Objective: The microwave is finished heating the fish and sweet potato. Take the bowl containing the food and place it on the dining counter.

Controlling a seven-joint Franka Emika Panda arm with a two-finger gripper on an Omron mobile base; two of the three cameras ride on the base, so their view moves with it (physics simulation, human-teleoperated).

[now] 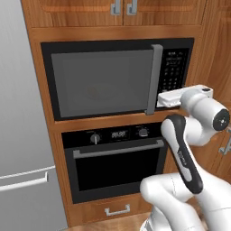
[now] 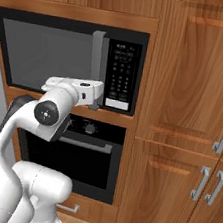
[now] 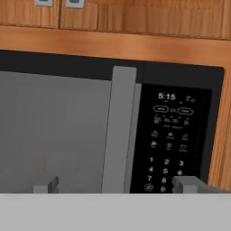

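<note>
The black microwave (image 1: pixel 103 81) is built into the wooden wall unit, and its grey glass door is closed. Its vertical grey bar handle (image 1: pixel 155 79) stands beside the keypad panel (image 1: pixel 175 70). My gripper (image 3: pixel 117 185) is open at the lower end of the handle (image 3: pixel 119 131), with one fingertip (image 3: pixel 47 185) on each side of the bar. From the right, the white hand (image 2: pixel 81 89) reaches in at the handle's foot (image 2: pixel 97 61). Through the glass I see only a faint round shape (image 1: pixel 100 92). The bowl, fish and sweet potato cannot be made out. The dining counter is out of view.
Directly below the microwave is a black oven (image 1: pixel 117 158) with knobs and a horizontal handle, and a drawer (image 1: pixel 117 210) under it. A grey fridge (image 1: pixel 18 135) stands at the left. Tall wooden cabinets (image 2: pixel 188 120) with bar handles are on the right.
</note>
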